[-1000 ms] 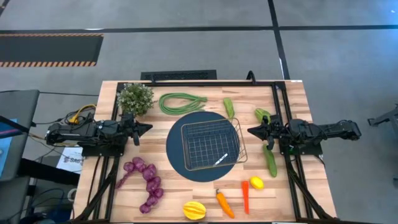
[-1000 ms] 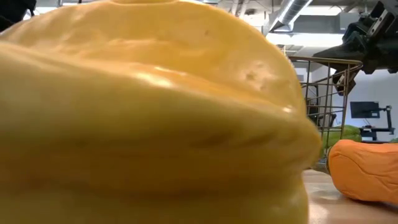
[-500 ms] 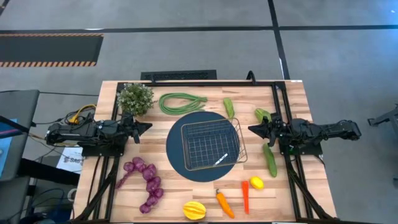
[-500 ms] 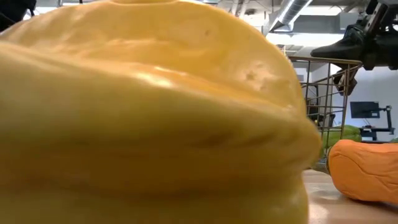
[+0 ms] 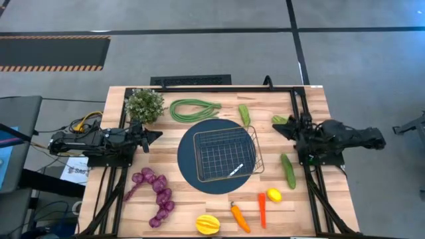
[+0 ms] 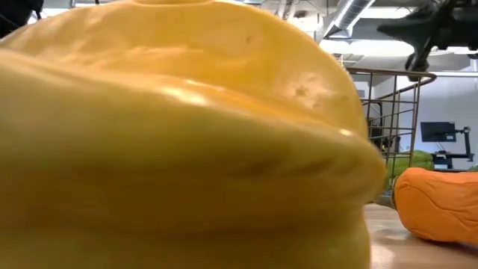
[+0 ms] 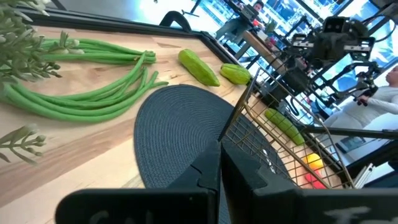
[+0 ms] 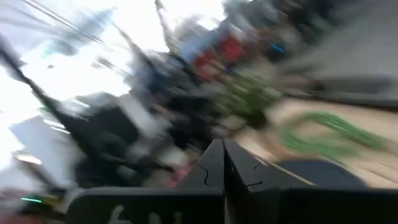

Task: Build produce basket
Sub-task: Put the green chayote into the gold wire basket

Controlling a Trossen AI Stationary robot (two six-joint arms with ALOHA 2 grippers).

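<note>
Brass-coloured wire basket sat on the blue mat at mid-table, with only a small white item lying inside it. Produce lay around it on the table — beans and a cucumber on the far side, another cucumber to the right, grapes near left, yellow ribbed fruit, carrot, chili and lemon along the near edge. A potted plant stood at the far left. Left gripper hovered left of the mat, fingers pressed together, holding nothing. Right gripper was over the right side, just beside a short green piece, fingers closed and empty. Low view was mostly blocked by the yellow fruit — basket wire and carrot showed at right
</note>
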